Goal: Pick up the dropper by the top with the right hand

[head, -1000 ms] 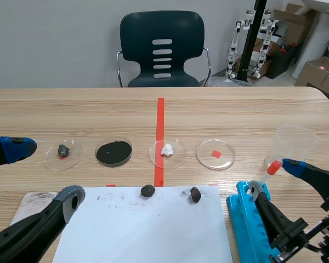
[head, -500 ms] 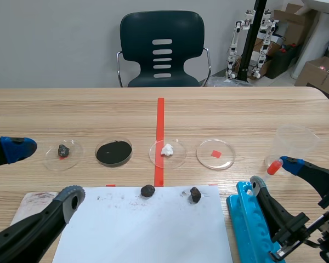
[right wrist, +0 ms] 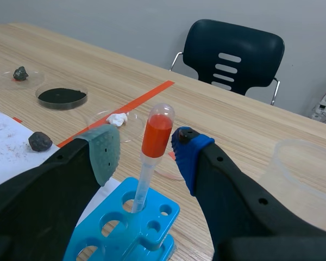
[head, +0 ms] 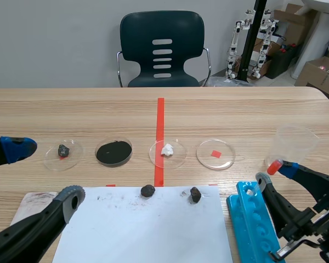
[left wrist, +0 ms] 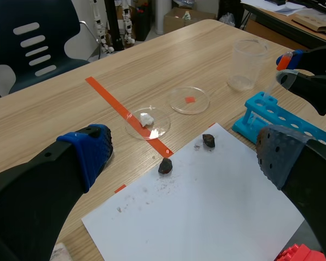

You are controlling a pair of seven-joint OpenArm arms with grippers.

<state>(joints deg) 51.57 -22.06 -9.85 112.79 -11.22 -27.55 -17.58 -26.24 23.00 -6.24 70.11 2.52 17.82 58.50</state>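
White paper sheet (head: 148, 227), clear cup (head: 294, 143), chair (head: 162, 49)

Bright even indoor light, soft shadows, near hands blurred.

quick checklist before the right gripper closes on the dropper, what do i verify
1. Right gripper open: ok, its fingers stand apart.
2. Dropper between the fingers: ok, one pad on each side of it.
3. Pads at the top: ok, level with the lower part of the red bulb.
4. Grip made: not ok, gaps show on both sides of the bulb.
5. Dropper seated: ok, it stands in a hole of the blue rack, leaning slightly.
6. Room beside the clear cup: cannot tell, it sits close beyond one finger.
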